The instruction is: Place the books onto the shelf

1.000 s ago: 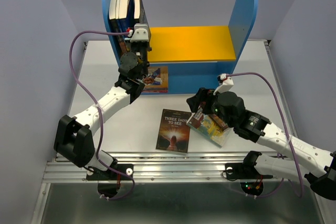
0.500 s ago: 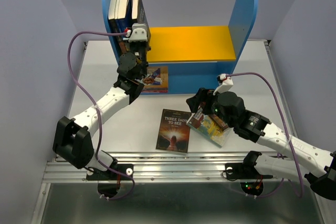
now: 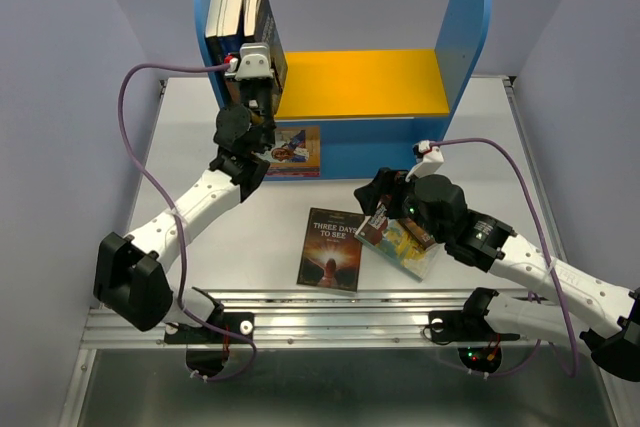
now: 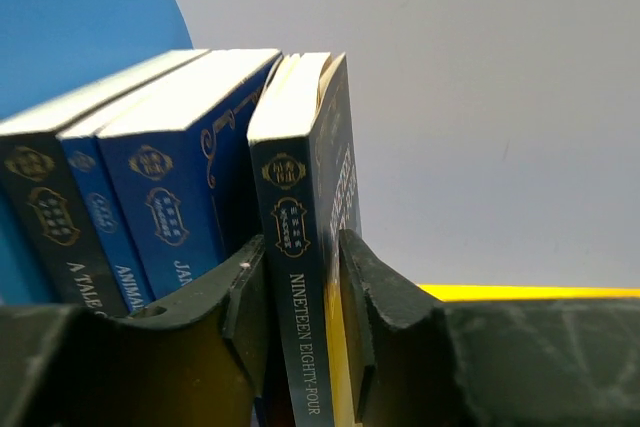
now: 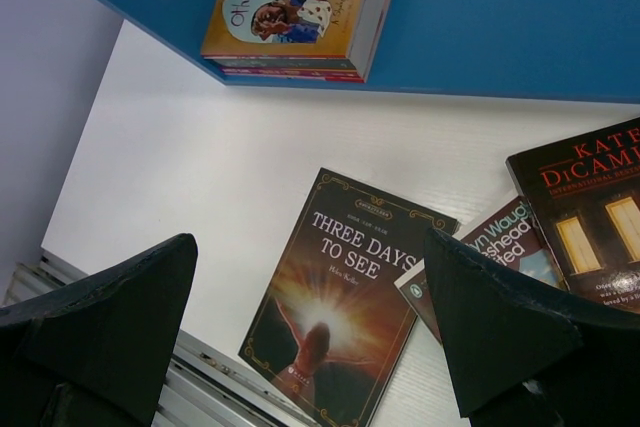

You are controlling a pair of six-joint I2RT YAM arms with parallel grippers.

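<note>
The shelf stands at the back, with blue side panels and a yellow upper board. Three blue books stand upright at its left end. The blue "Nineteen Eighty-Four" book stands against them, between the fingers of my left gripper. A thin strip of yellow board shows between the book and the right finger, so the jaws are loosened. My right gripper hangs wide open above the dark "Three Days to See" book, which lies flat on the table.
A few overlapping books lie partly under the right arm. A stack topped by an "Othello" book lies in the shelf's blue lower compartment. A metal rail runs along the table's near edge.
My left gripper has shifted slightly left along the upper board, pushing the blue book against the standing ones, and its jaws have eased apart. The right arm has not moved.
</note>
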